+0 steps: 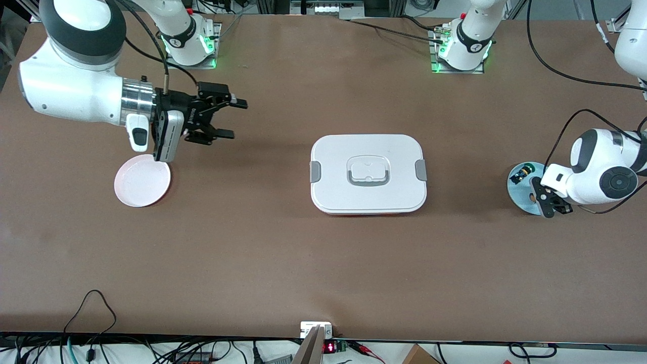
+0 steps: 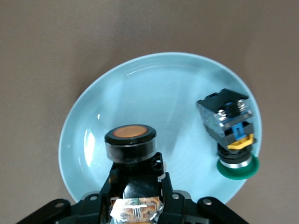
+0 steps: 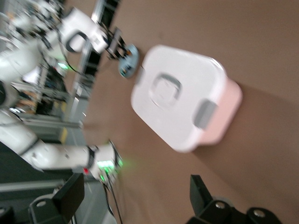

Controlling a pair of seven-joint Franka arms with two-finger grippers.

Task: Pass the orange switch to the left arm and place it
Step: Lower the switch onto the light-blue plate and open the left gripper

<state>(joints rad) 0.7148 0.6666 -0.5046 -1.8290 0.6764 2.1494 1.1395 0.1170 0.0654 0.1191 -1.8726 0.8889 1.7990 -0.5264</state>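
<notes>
The left gripper (image 1: 550, 206) is low over the pale blue plate (image 1: 520, 194) at the left arm's end of the table, its fingers clenched on the orange switch (image 2: 131, 144) (the orange face points up, the black body sits between the black links). On the same plate, apart from it, lies a black switch with blue, yellow and green parts (image 2: 231, 135). The box (image 1: 368, 173) sits mid-table with its lid on. The right gripper (image 1: 222, 119) hangs with fingers spread above the table beside the white plate (image 1: 142, 180), toward the right arm's end.
</notes>
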